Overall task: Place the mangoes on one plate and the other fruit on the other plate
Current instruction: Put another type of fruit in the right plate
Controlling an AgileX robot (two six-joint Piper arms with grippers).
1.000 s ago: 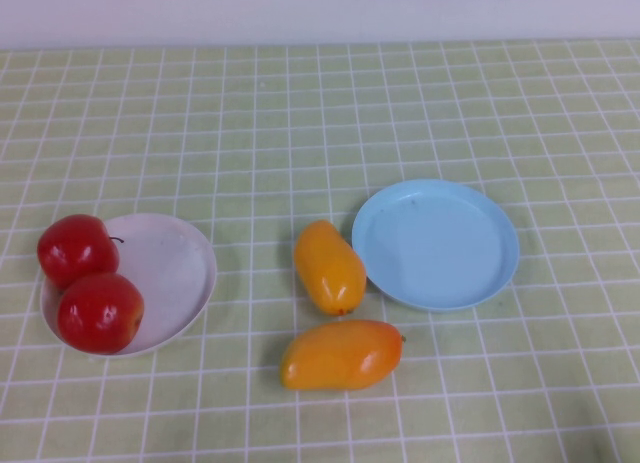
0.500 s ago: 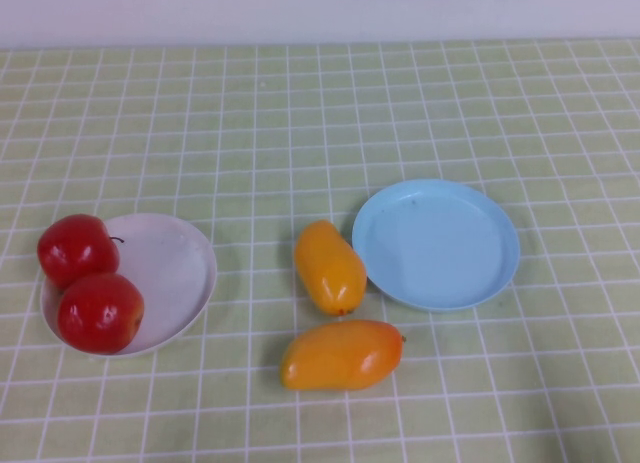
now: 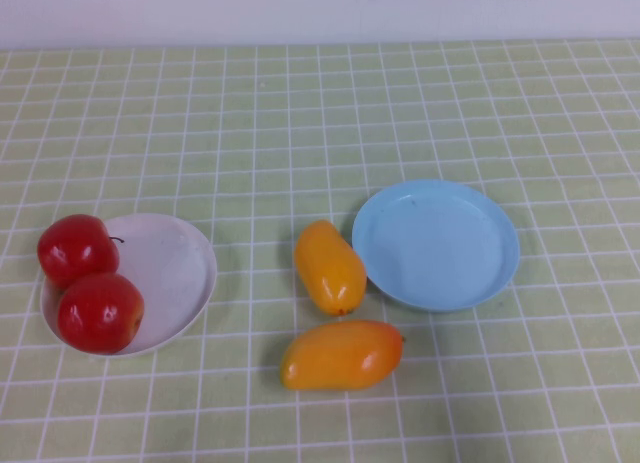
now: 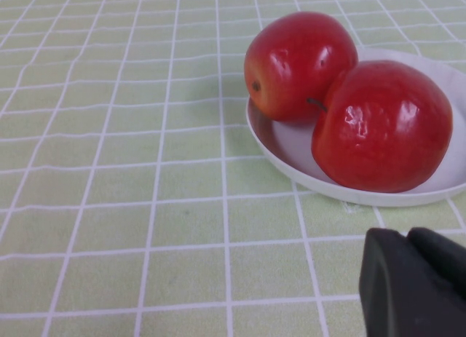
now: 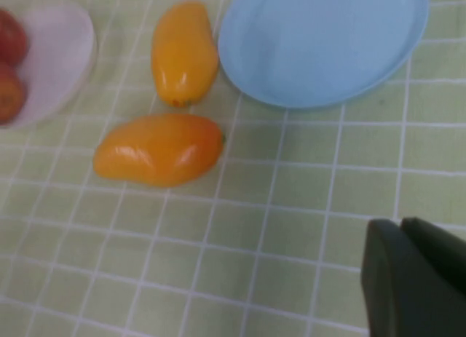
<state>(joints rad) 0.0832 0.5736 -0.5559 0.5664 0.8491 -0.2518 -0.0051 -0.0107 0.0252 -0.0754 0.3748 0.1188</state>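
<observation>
Mangoes [image 3: 330, 266] [image 3: 341, 354] lying left of the blue plate [image 3: 436, 244], apples [image 3: 77, 249] [image 3: 99, 312] sitting on the white plate [image 3: 170, 273], left gripper [image 4: 411, 282] and right gripper [image 5: 411, 279] both staying clenched, holding nothing, near side.

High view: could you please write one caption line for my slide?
Two red apples sit on the white plate; two mangoes lie on the table beside the empty blue plate.

round red apples [image 3: 88, 281]: glossy, smooth skin;
elongated orange mangoes [image 3: 335, 313]: smooth, waxy sheen;
round light blue plate [image 3: 436, 245]: matt plastic;
round white plate [image 3: 172, 273]: smooth plastic
</observation>
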